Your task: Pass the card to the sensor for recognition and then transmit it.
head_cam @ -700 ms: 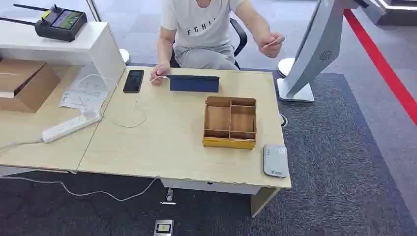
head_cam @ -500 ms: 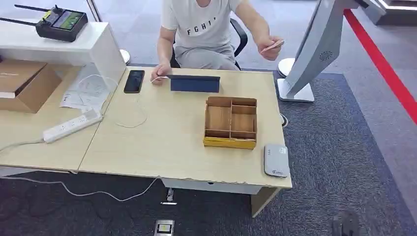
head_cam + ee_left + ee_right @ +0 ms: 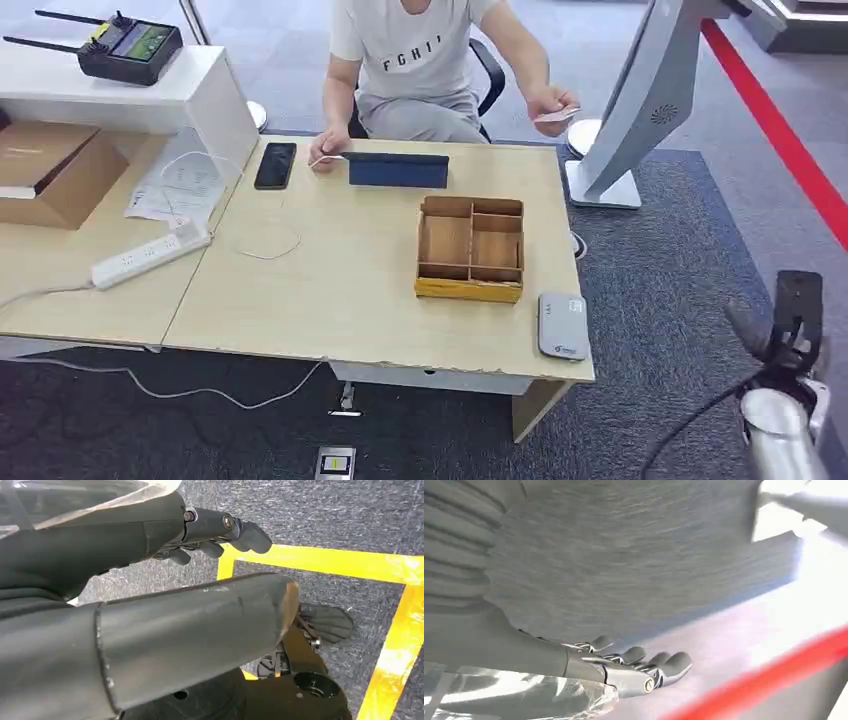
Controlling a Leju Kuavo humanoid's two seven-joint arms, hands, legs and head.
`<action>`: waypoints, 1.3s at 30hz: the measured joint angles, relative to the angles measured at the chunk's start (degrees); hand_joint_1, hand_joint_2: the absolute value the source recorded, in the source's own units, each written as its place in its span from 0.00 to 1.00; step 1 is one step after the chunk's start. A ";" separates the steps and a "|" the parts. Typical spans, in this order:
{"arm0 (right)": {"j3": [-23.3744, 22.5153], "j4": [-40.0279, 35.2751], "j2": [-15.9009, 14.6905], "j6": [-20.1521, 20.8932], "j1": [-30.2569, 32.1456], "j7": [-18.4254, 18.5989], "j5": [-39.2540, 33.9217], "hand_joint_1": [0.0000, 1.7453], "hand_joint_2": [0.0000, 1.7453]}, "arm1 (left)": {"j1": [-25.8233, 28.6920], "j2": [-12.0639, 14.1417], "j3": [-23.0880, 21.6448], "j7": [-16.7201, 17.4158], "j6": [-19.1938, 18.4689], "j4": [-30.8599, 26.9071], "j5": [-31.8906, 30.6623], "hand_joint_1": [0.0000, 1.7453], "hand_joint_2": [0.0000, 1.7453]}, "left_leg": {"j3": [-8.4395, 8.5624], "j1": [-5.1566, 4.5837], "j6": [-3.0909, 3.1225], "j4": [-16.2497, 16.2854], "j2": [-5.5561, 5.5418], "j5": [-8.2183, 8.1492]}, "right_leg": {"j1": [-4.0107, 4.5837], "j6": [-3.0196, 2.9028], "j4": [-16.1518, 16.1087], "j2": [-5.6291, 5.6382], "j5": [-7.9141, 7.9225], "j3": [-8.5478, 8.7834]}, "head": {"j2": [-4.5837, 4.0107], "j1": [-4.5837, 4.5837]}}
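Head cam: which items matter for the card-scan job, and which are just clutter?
Job items:
- card, held by the seated person's hand
- grey sensor at the desk's near right corner
- right robot hand, rising beside the desk

Clutter:
- wooden tray
- phone
- power strip
- cardboard box
- remote controller

right hand risen beside table, person's card lowered

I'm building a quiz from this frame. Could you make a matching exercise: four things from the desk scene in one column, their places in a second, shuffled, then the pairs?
Things:
1. card
2. phone
3. sensor
4. remote

Places:
A. near right desk corner
B. white shelf, far left
C. in the person's raised hand
D. flat on the desk by the person's other hand

Pairs: 1-C, 2-D, 3-A, 4-B
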 joint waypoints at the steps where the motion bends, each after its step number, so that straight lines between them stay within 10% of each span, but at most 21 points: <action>1: 2.62 -2.64 -0.81 0.74 -1.02 0.59 1.99 0.00 1.00 | 0.00 0.11 -0.02 -0.24 -0.28 0.00 -0.39 0.00 0.00 | -0.01 0.00 -0.02 0.00 0.00 0.03 | 0.00 -0.02 0.02 0.00 0.02 -0.03 | 0.00 0.00; 16: 32.85 -15.48 -2.01 8.22 -16.95 5.46 15.42 0.00 1.00 | -0.33 1.68 -1.90 -1.44 -1.86 -0.52 -4.83 0.00 0.00 | -0.07 0.11 -0.07 0.00 -0.25 0.13 | 0.11 -0.07 0.07 -0.19 0.05 -0.17 | 0.00 -0.02; 39: 44.16 0.78 -0.79 -1.77 -21.34 6.10 28.34 0.00 1.00 | -0.20 2.08 -3.35 -0.37 -1.55 -1.05 -5.18 0.00 0.00 | -0.14 0.11 -0.07 0.00 -0.26 0.12 | 0.10 -0.07 0.06 -0.21 0.05 -0.26 | 0.00 0.00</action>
